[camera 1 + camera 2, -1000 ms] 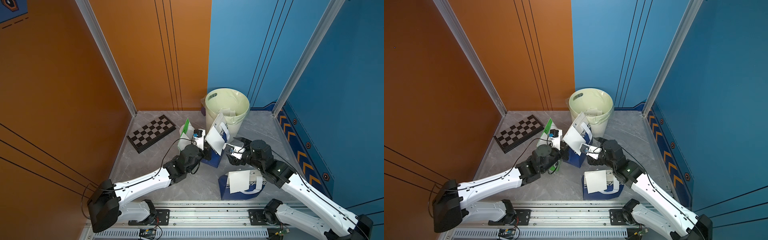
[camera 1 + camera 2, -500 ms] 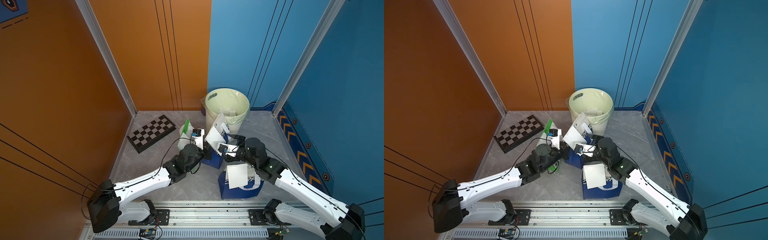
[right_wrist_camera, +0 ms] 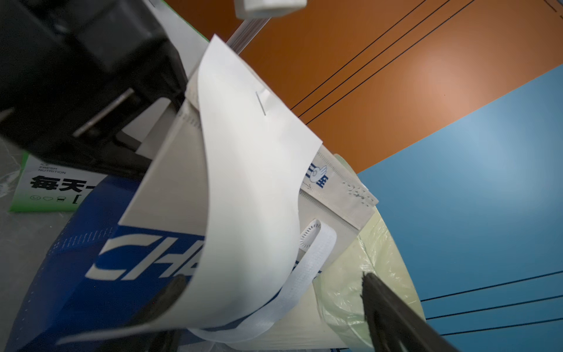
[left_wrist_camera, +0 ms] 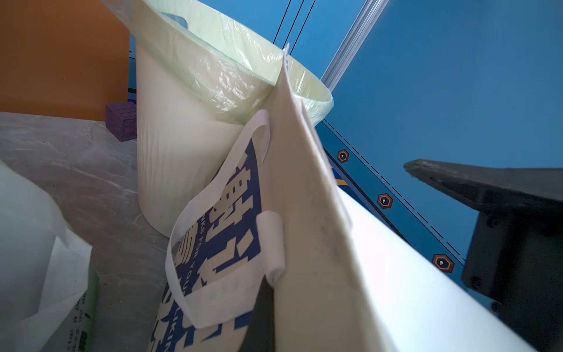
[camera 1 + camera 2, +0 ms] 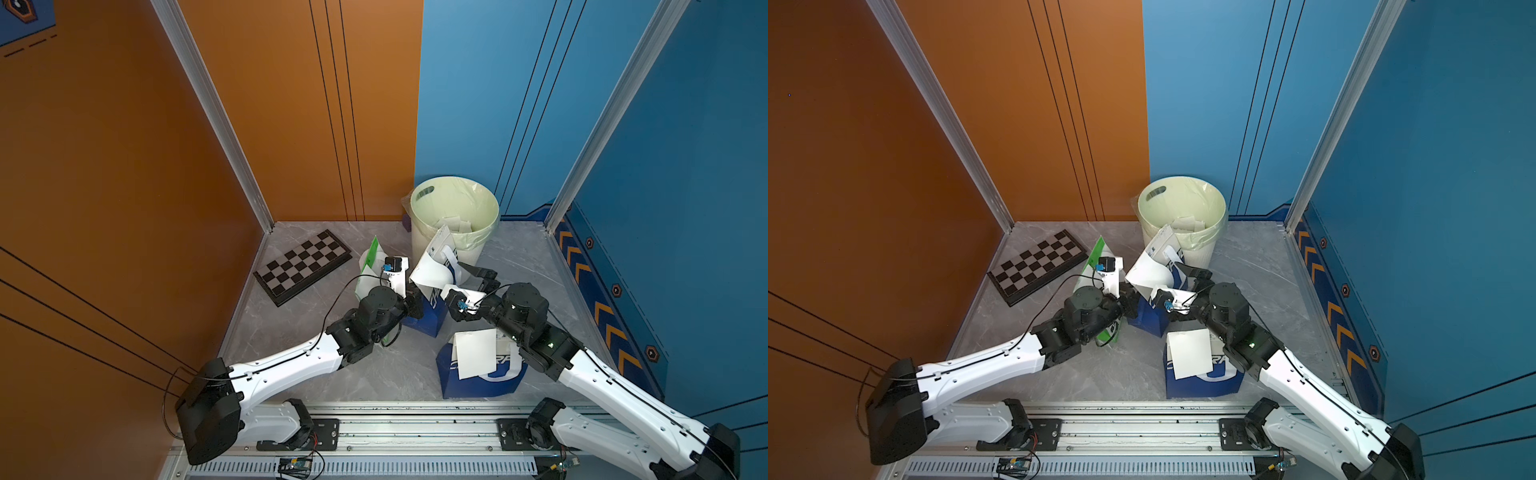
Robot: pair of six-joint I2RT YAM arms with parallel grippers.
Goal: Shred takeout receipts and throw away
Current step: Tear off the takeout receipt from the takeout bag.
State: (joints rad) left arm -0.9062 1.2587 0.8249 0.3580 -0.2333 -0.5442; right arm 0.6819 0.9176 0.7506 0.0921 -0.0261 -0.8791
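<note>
Two receipts showing. Left claw (image 5: 417, 291) is pinching shut on bag's edge beside curled receipt (image 5: 430, 272), which is sticking up from standing blue bag (image 5: 428, 320) mid-tabletop (image 5: 374, 374), just in front of bin (image 5: 494, 210) at far edge. Right claw (image 3: 272, 279) is gaping wide, fingers spread around that receipt's lower edge, holding nothing. Flat receipt (image 5: 476, 353) is resting on lying blue bag (image 5: 478, 384) near front edge, right side. White scraps (image 5: 453, 222) are sitting in bin.

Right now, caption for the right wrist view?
Open right gripper at curled white receipt stapled to blue-white paper bag.
</note>
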